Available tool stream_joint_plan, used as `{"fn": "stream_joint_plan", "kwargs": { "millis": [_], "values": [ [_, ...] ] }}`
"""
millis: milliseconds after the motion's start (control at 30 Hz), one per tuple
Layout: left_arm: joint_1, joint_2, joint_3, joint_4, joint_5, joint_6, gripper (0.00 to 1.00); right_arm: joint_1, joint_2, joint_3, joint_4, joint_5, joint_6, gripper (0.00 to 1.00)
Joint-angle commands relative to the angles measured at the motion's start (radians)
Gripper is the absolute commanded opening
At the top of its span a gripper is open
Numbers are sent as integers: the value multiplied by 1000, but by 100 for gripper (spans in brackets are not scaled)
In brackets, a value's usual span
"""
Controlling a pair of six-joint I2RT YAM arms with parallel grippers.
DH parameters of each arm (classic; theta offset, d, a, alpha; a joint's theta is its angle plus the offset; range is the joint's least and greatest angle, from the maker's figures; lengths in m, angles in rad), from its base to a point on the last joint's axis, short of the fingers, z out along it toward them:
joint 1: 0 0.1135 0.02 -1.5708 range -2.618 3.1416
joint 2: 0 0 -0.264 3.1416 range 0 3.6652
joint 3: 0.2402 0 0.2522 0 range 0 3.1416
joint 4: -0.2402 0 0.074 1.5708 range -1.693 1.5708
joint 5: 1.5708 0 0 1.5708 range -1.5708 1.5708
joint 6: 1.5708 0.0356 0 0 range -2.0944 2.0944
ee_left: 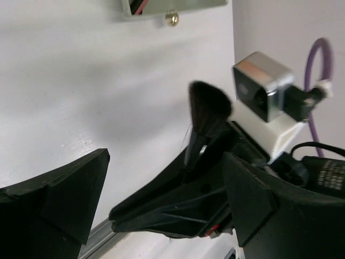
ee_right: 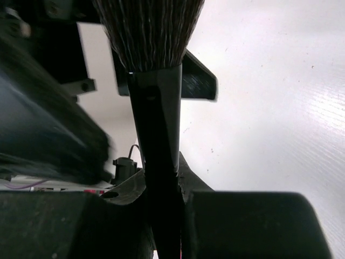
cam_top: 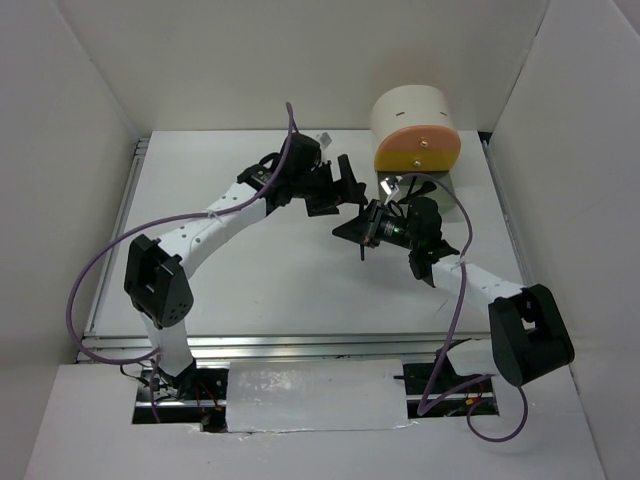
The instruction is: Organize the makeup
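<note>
My right gripper [cam_top: 364,233] is shut on a thin black makeup brush [ee_right: 158,129], clamping its handle, with the dark bristles [ee_right: 148,32] pointing away from the wrist. In the left wrist view the same brush [ee_left: 207,116] stands up out of the right gripper's black fingers. My left gripper [cam_top: 346,186] is open and empty, its fingers [ee_left: 59,202] spread on either side of the right gripper and the brush, close to them but not touching. The other makeup items are mostly out of view.
The big cream round-topped box [cam_top: 415,125] with an orange front stands at the back right, just behind both grippers. A low drawer with a brass knob [ee_left: 172,19] is pulled out, with something pink inside. White walls enclose the table.
</note>
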Motion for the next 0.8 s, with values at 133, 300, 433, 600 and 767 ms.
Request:
{"fn": "stream_joint_plan", "kwargs": {
  "millis": [133, 300, 433, 600, 767],
  "values": [
    [50, -56, 204, -157, -220, -30, 99, -37, 1, 71, -54, 71, -9, 0],
    [102, -157, 149, -182, -330, -102, 99, -134, 48, 139, -100, 127, 7, 0],
    [114, -234, 57, -177, -341, -95, 99, -189, 111, 322, -331, 296, -26, 0],
    [122, -272, -27, -225, -311, -73, 99, -258, 224, 497, -501, 448, 31, 0],
    [123, -396, -242, -145, -291, -86, 99, -317, 327, 617, -628, 531, 141, 0]
  ]
}}
